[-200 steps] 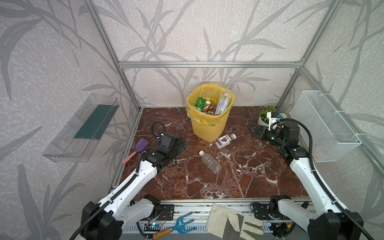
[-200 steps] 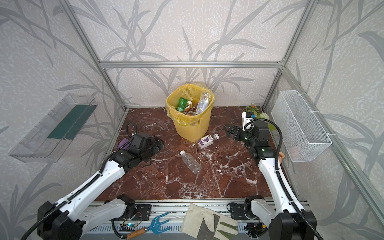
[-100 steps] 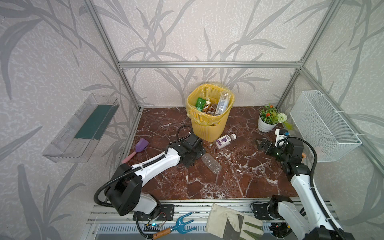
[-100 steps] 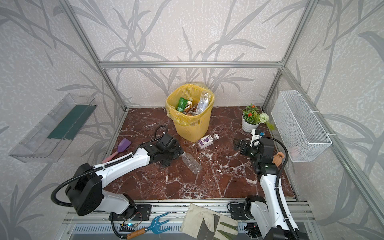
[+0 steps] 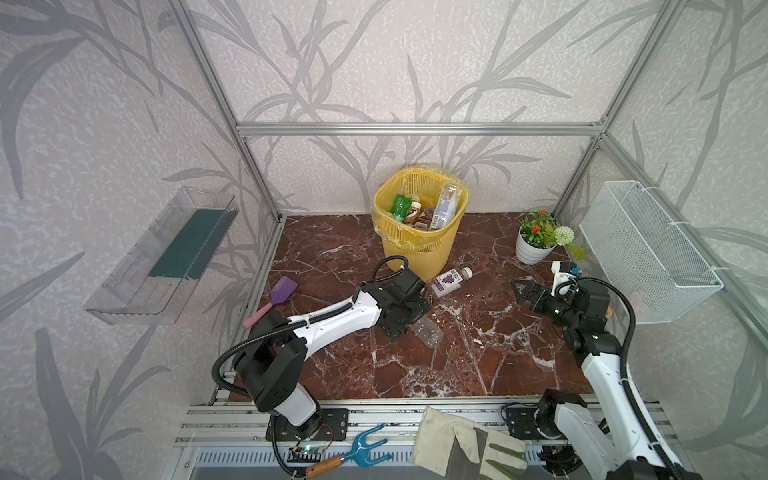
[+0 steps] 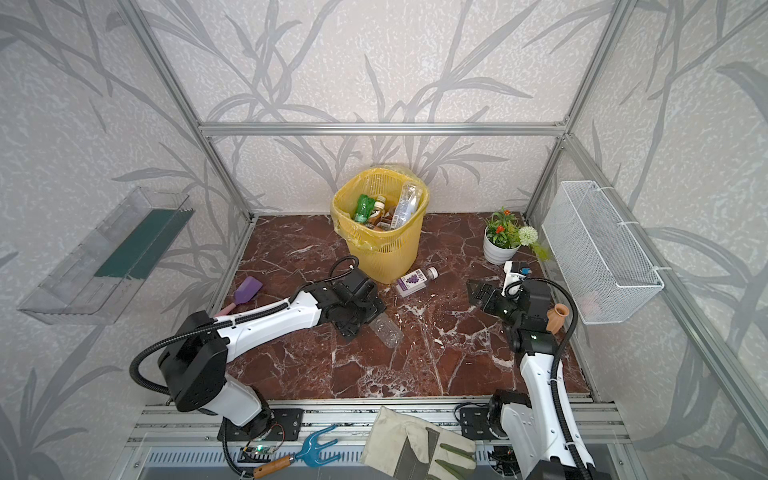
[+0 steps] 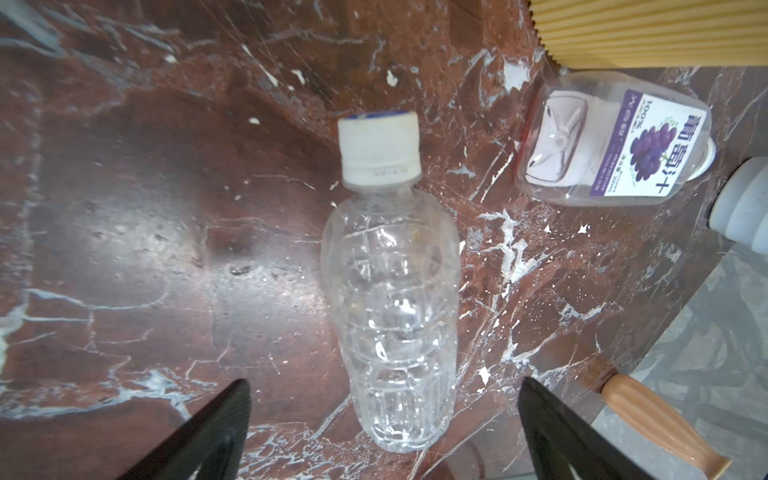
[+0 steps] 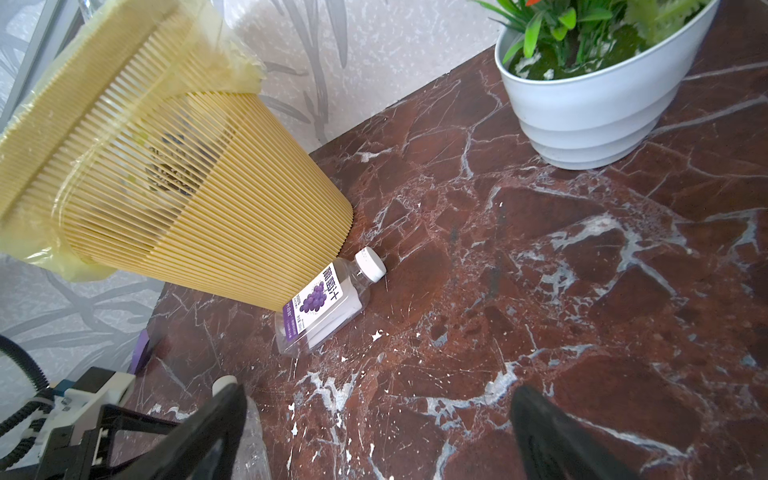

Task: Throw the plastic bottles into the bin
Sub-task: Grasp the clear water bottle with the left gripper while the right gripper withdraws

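A clear, label-free plastic bottle (image 5: 428, 332) (image 6: 387, 331) (image 7: 390, 299) with a white cap lies on the marble floor. My left gripper (image 5: 409, 322) (image 6: 361, 320) (image 7: 384, 382) hovers over it, open, its fingers wide on either side of the bottle's base and not touching it. A second plastic bottle with a purple grape label (image 5: 451, 281) (image 6: 415, 280) (image 7: 615, 153) (image 8: 328, 301) lies against the foot of the yellow bin (image 5: 419, 249) (image 6: 384, 255) (image 8: 166, 187), which holds several bottles. My right gripper (image 5: 521, 291) (image 6: 476, 291) (image 8: 379, 388) is open and empty, to the right of both bottles.
A white pot with a plant (image 5: 534, 249) stands at the back right, under a white wire basket (image 5: 648, 249) on the right wall. A small terracotta vase (image 6: 557, 318) stands by my right arm. A purple spatula (image 5: 278, 293) lies at the left edge. A glove (image 5: 465, 449) lies on the front rail.
My left arm has swung right, from beside the spatula to over the clear bottle. My right gripper has drawn back from in front of the plant toward the front. Both stayed open.
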`<state>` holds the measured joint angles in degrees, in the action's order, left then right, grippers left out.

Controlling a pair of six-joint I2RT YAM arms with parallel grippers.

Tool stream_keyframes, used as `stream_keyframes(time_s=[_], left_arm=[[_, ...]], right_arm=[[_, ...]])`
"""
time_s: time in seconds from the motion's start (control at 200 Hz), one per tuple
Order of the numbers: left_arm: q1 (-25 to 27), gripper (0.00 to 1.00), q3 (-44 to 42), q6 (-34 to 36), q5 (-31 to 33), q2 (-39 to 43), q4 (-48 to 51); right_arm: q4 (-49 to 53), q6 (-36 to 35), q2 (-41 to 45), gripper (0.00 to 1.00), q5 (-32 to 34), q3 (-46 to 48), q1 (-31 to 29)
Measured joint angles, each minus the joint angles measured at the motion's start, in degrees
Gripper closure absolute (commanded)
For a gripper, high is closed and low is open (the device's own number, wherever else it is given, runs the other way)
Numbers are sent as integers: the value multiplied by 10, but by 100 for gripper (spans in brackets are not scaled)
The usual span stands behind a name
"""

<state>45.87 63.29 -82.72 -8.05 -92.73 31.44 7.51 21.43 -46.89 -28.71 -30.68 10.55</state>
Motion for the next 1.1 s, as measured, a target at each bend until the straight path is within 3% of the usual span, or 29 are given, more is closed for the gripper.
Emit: stream_keyframes(time_s=[0.29, 0.71, 1.1], left_arm=[[17, 7, 61, 5, -27, -105, 19], [18, 32, 79, 14, -27, -157, 49], [17, 40, 77, 50, 16, -125, 57]], right_arm=[[0, -5, 0, 1, -15, 1, 19], [-9, -3, -1, 1, -33, 7, 34], [-13, 0, -6, 1, -43, 7, 37]])
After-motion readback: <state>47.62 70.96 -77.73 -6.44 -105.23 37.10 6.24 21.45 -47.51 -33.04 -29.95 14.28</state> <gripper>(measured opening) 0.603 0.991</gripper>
